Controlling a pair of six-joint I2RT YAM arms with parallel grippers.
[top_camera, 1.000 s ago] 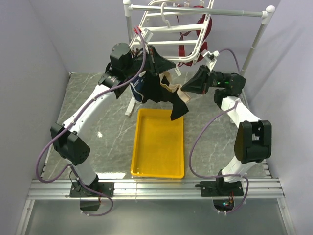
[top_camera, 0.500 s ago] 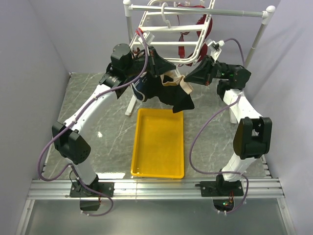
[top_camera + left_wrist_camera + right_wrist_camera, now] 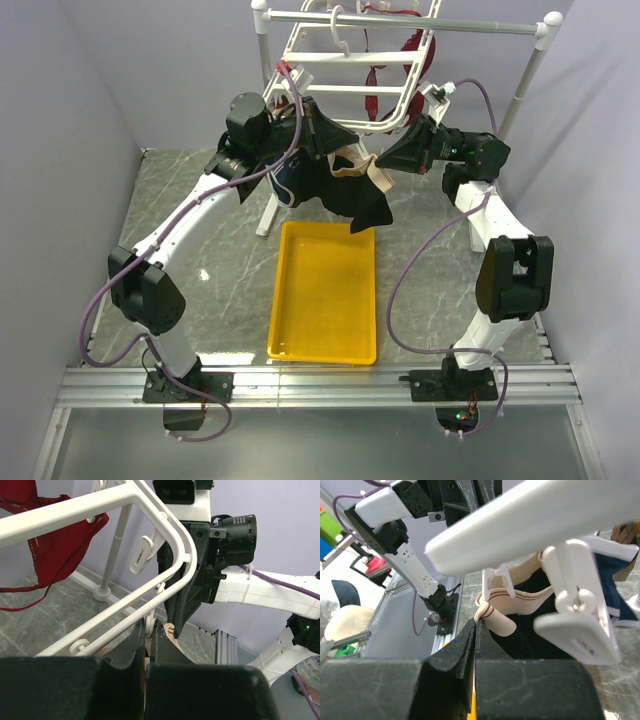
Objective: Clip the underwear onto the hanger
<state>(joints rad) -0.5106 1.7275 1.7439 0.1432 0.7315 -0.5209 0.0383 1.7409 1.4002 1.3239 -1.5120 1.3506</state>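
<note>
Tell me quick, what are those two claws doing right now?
The left gripper: closed, pinching a clip on the hanger.
The right gripper: closed, pinching the underwear's waistband.

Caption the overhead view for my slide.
Left gripper pinches a hanger clip and right gripper holds the underwear up to the hanger, over a yellow tray.

The hanger (image 3: 350,88) and its dangling clips (image 3: 577,630) block passage above the underwear (image 3: 330,185).
</note>
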